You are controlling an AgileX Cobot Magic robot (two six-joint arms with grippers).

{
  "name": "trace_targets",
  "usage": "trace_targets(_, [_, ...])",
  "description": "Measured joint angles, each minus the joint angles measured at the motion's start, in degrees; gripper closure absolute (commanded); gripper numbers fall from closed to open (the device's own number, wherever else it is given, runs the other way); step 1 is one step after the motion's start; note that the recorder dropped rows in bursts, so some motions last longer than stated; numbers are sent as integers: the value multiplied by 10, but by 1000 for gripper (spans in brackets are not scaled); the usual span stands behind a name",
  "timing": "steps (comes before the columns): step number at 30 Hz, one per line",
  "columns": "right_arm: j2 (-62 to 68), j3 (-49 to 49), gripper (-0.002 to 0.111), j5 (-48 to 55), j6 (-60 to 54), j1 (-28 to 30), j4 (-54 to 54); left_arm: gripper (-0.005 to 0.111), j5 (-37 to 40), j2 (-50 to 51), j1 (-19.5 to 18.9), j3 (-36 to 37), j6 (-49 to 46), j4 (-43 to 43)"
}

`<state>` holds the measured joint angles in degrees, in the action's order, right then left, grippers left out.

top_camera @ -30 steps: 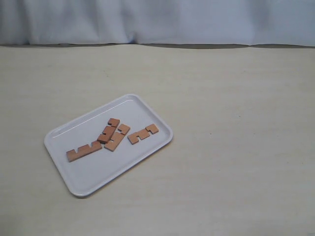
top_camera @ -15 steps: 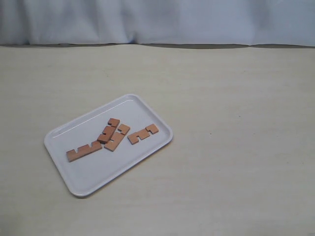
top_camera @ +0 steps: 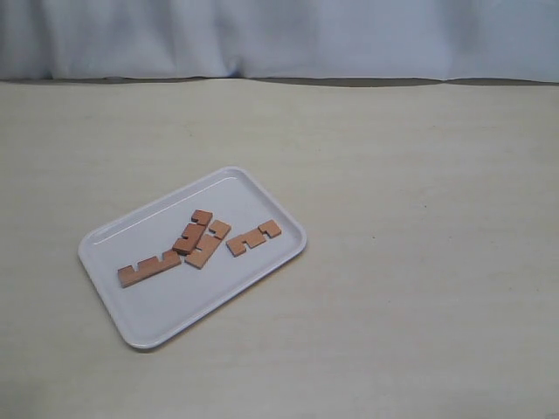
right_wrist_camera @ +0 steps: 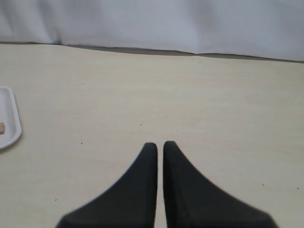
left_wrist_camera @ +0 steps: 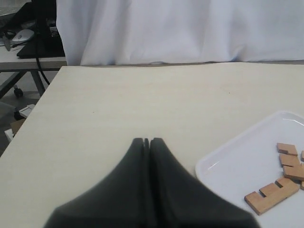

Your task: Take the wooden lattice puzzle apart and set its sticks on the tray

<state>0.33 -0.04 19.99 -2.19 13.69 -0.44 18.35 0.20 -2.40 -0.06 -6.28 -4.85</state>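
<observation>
Left gripper (left_wrist_camera: 148,140): fingers pressed together, holding nothing; it hangs over bare table (top_camera: 419,262) toward the left edge.
Right gripper (right_wrist_camera: 160,145): fingers drawn almost together, with a thin slit between them, holding nothing; it hangs over the right half of the table.
Tray (top_camera: 166,301): flat on the table, left of the middle, nearer the near edge than the far one, turned at an angle to both.
Sticks (top_camera: 149,268): four, all lying flat inside the tray. One is toward its near-left end and one (top_camera: 254,236) toward the right rim. The two between them (top_camera: 208,244) touch; whether one rests on the other cannot be told.
Curtain (top_camera: 279,35): white cloth hanging behind the far edge.
Progress: no crossed lattice is left, and no stick shows on the table outside the tray. The task reads as finished.
Remaining: apparently nothing, judging by how the pieces lie.
Sticks and grippers: the tray lies well apart from both. It is ahead of the left gripper toward the table's middle (left_wrist_camera: 228,166), and far across the table from the right one, whose view catches only the tray's end and a bit of one stick.
</observation>
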Motion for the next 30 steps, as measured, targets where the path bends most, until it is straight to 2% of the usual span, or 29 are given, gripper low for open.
trace_targets(30, [0,0,104,0,0,0,0,107,0,0,0,0,0,-14])
